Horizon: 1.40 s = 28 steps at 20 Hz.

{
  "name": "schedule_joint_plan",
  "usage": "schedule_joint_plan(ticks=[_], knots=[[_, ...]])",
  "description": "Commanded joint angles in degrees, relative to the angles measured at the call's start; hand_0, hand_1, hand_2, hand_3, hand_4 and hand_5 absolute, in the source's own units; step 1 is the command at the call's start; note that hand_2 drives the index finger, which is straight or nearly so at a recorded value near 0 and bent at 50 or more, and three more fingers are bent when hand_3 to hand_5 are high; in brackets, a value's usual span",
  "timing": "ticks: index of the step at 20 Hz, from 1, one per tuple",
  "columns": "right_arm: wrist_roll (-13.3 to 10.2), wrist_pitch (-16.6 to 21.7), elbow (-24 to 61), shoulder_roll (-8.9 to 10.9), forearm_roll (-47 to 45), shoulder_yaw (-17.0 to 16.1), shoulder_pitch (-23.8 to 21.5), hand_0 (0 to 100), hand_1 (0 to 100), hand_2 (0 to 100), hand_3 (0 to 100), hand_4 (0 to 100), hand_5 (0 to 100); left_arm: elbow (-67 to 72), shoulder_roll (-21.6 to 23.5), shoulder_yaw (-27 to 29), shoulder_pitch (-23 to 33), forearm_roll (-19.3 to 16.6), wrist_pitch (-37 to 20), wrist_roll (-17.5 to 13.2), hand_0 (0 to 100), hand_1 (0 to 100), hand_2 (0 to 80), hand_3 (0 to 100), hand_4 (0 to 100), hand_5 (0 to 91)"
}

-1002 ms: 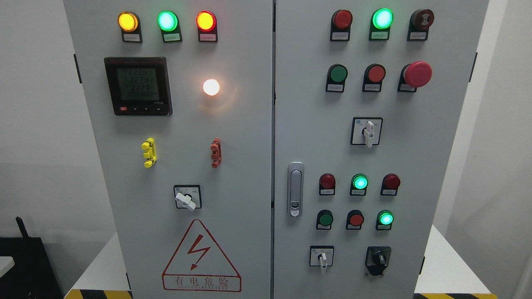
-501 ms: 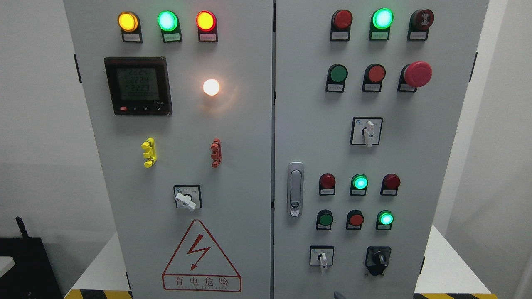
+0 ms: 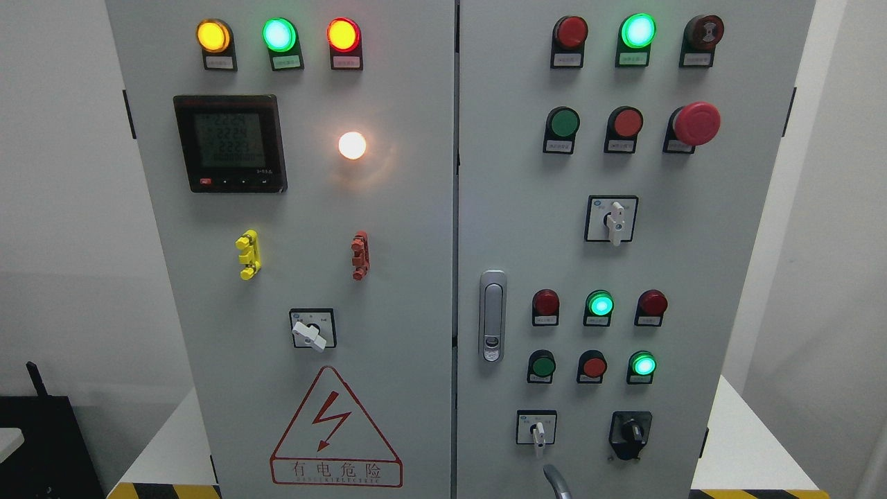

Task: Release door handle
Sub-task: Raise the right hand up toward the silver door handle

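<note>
The silver door handle (image 3: pixel 493 315) lies flush and upright in its recess at the left edge of the cabinet's right door (image 3: pixel 513 229). Nothing touches it. Both grey doors stand closed. A small curved grey piece of my right hand (image 3: pixel 556 482) pokes up from the bottom edge, well below the handle and just under the white selector switch (image 3: pixel 537 435). Too little of the hand shows to judge its grasp. My left hand is out of sight.
The doors carry lit indicator lamps, push buttons, a red emergency stop (image 3: pixel 695 123), several rotary switches, a digital meter (image 3: pixel 230 143) and a red warning triangle (image 3: pixel 335 430). The cabinet stands on a white platform (image 3: pixel 745 450) with yellow-black striped edging. A black object (image 3: pixel 41 443) sits lower left.
The grey piece of my right hand has risen into view at the bottom edge; one second ago it was absent, half a second ago only a sliver showed. The handle and doors stay still.
</note>
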<state>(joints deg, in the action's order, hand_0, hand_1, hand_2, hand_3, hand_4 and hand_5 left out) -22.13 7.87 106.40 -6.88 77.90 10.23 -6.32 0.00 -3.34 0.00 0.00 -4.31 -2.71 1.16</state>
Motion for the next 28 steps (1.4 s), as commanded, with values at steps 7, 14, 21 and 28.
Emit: schedule_joint_plan(ticks=[7, 14, 21, 28], knots=[[-0.5, -3.2, -4.9, -0.41, 10.7, 3.4, 4.8, 31, 24, 0, 85, 79, 94, 0.5, 0.0, 0.1, -0.1, 0.0, 0.0, 0.0, 12, 39, 0.0, 0, 0, 0.0], [-0.3, -6.9, -6.9, -0.85, 11.7, 3.9, 9.7, 31, 24, 0, 86, 80, 95, 0.5, 0.0, 0.1, -0.1, 0.0, 0.0, 0.0, 12, 39, 0.0, 0, 0, 0.0], [1.2, -9.5, -7.7, -1.55, 13.2, 3.9, 13.2, 32, 23, 0, 87, 81, 96, 0.5, 0.0, 0.1, -0.2, 0.0, 0.0, 0.0, 12, 39, 0.0, 0, 0, 0.0], [1.3, -10.4, -9.3, -1.64, 12.6, 4.2, 16.7, 34, 21, 0, 87, 82, 97, 0.5, 0.0, 0.1, -0.1, 0.0, 0.0, 0.0, 12, 39, 0.0, 0, 0, 0.0]])
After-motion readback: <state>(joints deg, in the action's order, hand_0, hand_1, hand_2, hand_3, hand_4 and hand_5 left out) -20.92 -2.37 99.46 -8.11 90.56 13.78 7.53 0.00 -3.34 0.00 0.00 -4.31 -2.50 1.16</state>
